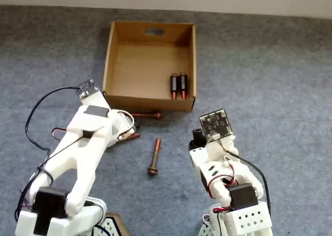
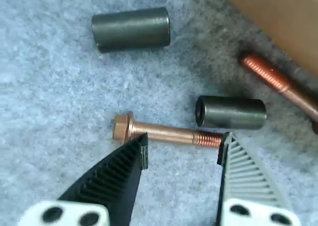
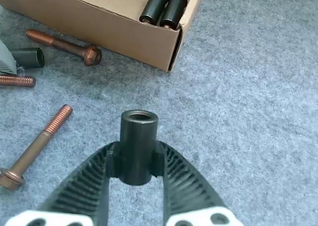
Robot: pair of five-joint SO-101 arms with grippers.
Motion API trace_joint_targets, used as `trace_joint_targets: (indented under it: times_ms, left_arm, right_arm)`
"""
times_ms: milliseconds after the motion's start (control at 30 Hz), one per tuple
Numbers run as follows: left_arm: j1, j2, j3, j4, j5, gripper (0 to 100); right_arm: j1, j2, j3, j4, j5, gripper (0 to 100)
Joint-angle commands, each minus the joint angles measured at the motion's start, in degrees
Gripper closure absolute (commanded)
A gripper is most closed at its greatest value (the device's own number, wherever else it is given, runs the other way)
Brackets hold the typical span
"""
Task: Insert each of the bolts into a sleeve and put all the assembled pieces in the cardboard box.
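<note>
The right gripper [image 3: 136, 162] is clamped on a dark cylindrical metal sleeve [image 3: 138, 134]. The left gripper [image 2: 184, 145], jaws wide apart, is low over the grey carpet [image 2: 49, 87], its tips near either end of a copper hex-head bolt [image 2: 159, 133]. Its wrist view shows 2 loose dark sleeves [image 2: 131, 28] that the arm covers from above. 2 assembled pieces [image 1: 178, 85] lie in the brown cardboard box [image 1: 150, 102].

Cardboard box [image 1: 149, 102]: open-topped, two assembled pieces [image 1: 178, 85] side by side in front right corner. Three copper bolts loose on grey surface [image 1: 270, 80]: one [image 1: 145, 114] along box front wall, one [image 1: 154, 155] well apart, one [image 2: 164, 133] just beside dark sleeve [image 2: 231, 113]. Second sleeve [image 2: 130, 28] lying apart. Held sleeve [image 3: 137, 141] clamped in right pincer [image 3: 135, 156].
</note>
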Motion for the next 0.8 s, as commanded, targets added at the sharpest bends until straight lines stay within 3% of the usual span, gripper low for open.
trace_joint_targets:
  times_ms: [0, 233, 767]
  left_arm:
    - [-0.5, -8.3, -1.5, 4.1, 0.4, 76]
    - [-0.5, -11.0, 0.8, 10.7, -2.0, 76]
    - [-1.1, 8.3, -4.9, 4.0, 0.9, 76]
  right_arm:
    - [-0.2, -0.7, -0.7, 0.1, -0.3, 99.2]
    - [-0.2, -0.7, -0.7, 0.1, -0.3, 99.2]
    - [-0.2, -0.7, -0.7, 0.2, -0.3, 99.2]
